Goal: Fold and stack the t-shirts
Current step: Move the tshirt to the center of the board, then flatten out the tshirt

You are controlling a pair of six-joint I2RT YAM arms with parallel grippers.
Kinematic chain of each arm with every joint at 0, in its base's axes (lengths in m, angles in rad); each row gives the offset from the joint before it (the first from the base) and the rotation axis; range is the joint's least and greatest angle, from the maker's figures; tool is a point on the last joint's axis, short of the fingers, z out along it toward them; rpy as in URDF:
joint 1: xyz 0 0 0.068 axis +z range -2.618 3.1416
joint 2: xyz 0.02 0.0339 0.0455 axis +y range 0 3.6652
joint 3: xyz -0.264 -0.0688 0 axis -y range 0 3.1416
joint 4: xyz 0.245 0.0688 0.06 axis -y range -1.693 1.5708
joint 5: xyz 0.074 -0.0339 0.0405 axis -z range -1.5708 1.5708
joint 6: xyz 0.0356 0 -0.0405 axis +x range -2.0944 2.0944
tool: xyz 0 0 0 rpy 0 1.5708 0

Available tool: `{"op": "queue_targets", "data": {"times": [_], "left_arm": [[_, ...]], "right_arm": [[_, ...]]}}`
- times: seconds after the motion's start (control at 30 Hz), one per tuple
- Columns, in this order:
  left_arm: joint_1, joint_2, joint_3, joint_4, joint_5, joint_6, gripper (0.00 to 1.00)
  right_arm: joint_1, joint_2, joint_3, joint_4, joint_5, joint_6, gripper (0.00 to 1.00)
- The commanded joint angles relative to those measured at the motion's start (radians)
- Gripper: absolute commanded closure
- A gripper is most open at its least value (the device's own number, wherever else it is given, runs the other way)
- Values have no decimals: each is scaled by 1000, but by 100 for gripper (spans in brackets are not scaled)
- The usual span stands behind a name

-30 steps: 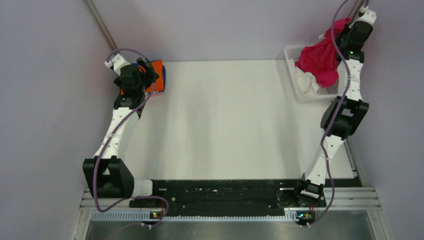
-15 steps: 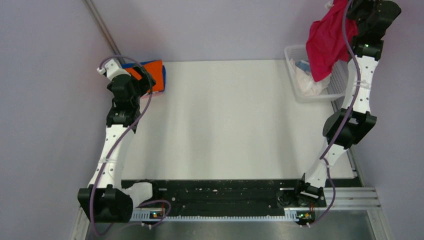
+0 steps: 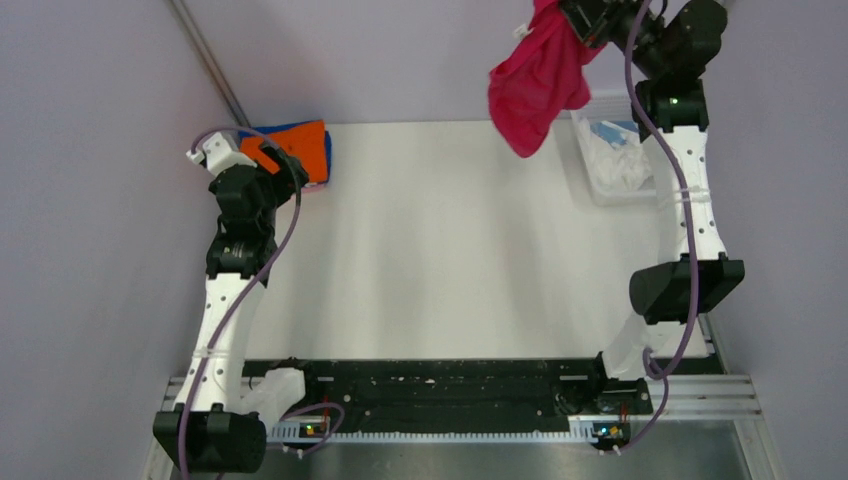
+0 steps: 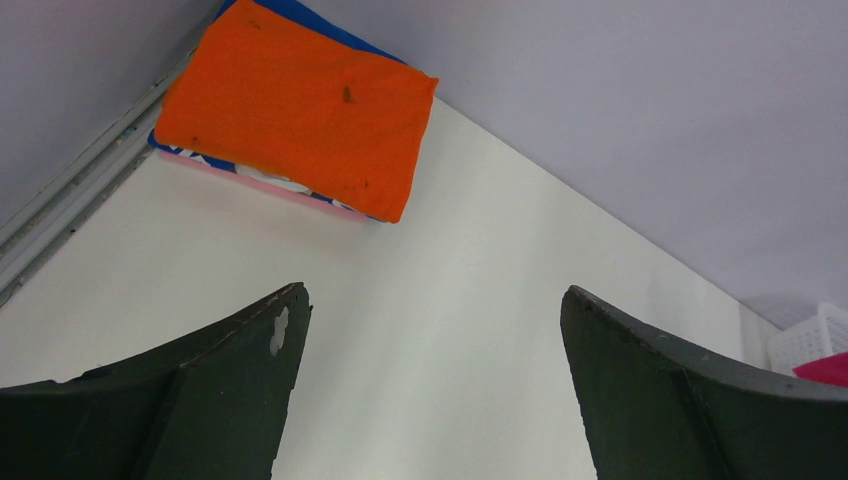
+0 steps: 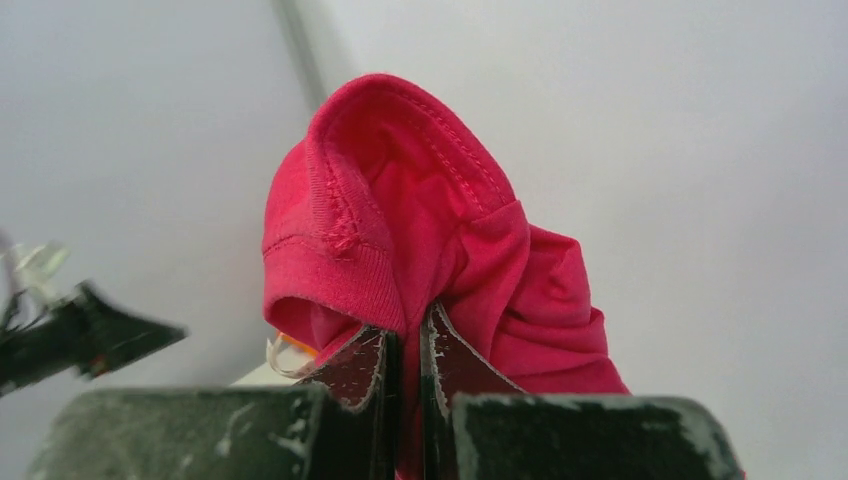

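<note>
white table (image 3: 450, 240) under pale walls. at its far left corner the orange t-shirt (image 3: 298, 146) lies folded on the blue t-shirt (image 3: 326, 152), just beyond the left gripper (image 4: 432, 291), jaws wide apart and empty. further right, the crimson-pink t-shirt (image 3: 535, 80) dangles above the table, pinched in the clamped right gripper (image 5: 405, 340), beside the mesh basket (image 3: 600, 190) of white t-shirts (image 3: 625, 168).

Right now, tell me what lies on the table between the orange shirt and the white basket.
Only bare table, seen in the top view. The crimson-pink shirt hangs in the air near the basket, clamped in the right end effector.
</note>
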Motion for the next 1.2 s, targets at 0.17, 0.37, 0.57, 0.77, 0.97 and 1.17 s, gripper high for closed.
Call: {"op": "queue_targets", "data": {"times": [0.17,0.37,0.57,0.77,0.97,1.17], "left_arm": [[-1,-1,-16,-61,-13,-56,1],[-1,71,-23,-113,76,-90,1],[-40,151,-68,-140,199,-99,1],[-172,228,-114,-138,264,-91,1],[-344,364,-132,-169,451,-64,1],[-545,416,-181,-152,477,-72,1]], "right_arm": [[96,-132,-470,157,54,67,93],[-15,-92,-812,10,414,39,25],[-19,-181,-946,-164,641,-36,1],[139,-392,-1116,-328,802,-18,1],[424,-519,-1263,-402,702,19,10],[553,-441,-1321,-414,506,13,30]]}}
